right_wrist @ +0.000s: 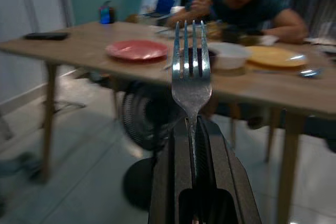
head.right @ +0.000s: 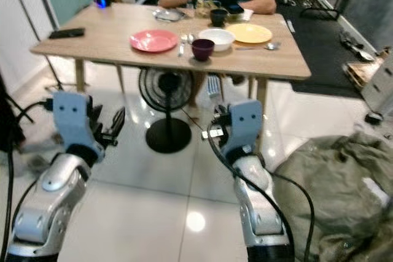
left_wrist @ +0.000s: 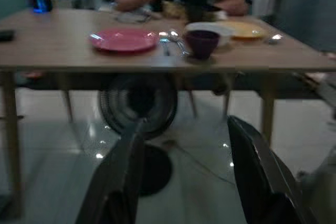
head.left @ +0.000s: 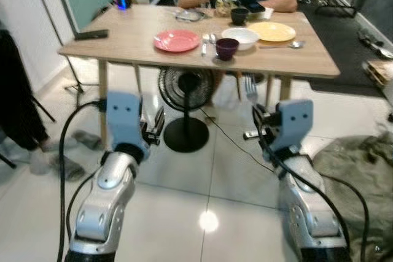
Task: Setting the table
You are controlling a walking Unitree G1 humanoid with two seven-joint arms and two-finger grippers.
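The right tool [right_wrist: 194, 129] is clamped on a fork [right_wrist: 191, 72], tines up, held short of the desk [head.left: 123, 44]; the left tool [left_wrist: 184, 171] is spread wide and holds nothing. The step looks like carrying the fork to a place setting. Next the robot likely must close in on the desk and lay the fork beside the pink plate [head.left: 177, 40] or yellow plate [head.left: 272, 31], clear of the white bowl [head.left: 240, 37] and dark purple cup [head.left: 226, 48]. A person eats at the far side. A black fan [head.left: 186, 99] stands under the desk on glossy white tiles.
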